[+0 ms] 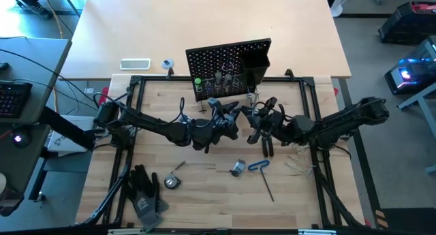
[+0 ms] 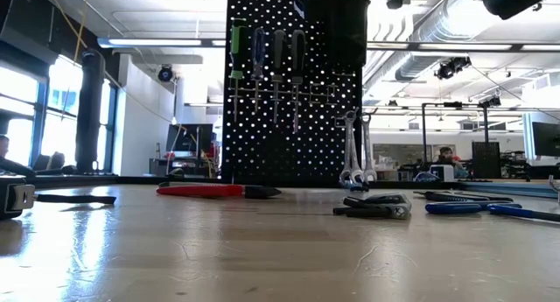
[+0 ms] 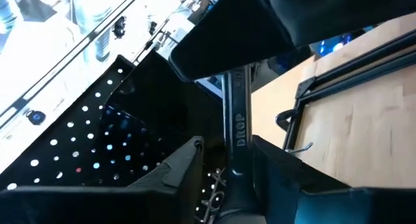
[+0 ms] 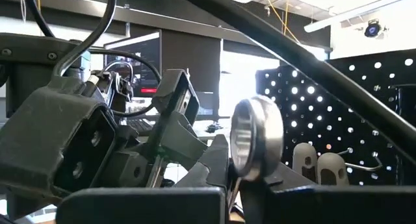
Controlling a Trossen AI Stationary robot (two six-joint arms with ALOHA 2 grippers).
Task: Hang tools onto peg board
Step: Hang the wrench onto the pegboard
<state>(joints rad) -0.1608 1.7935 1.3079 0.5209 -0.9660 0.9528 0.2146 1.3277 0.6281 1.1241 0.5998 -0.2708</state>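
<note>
Presently, both arms meet at the bench centre, just in front of the peg board (image 1: 228,68), which stands upright at the 12 o'clock edge of the wooden bench (image 1: 204,201).

Count on the board, low view: four screwdrivers (image 2: 267,61) hang along its upper row, and two silver wrenches (image 2: 354,153) hang at its lower right.

Count loose on the bench, high view: one blue-handled hex key (image 1: 262,172) at about 5 o'clock of centre, one small metal tool (image 1: 237,168) just beside it, one tape measure (image 1: 171,182) toward 7 o'clock, and one pair of black gloves (image 1: 144,194) near the 7 o'clock corner. A red-black flat tool (image 2: 210,190) lies before the board in the low view.

The left tool (image 3: 227,169) has its fingers set either side of a wrench (image 3: 235,120) shank; whether they press on it cannot be told. The right tool (image 4: 244,185) is clenched on the same wrench, its ring end (image 4: 253,138) standing above the fingers.

Open room: the bench strip along the 6 o'clock edge between gloves and hex key is free; both arms crowd the space at the board's foot.
</note>
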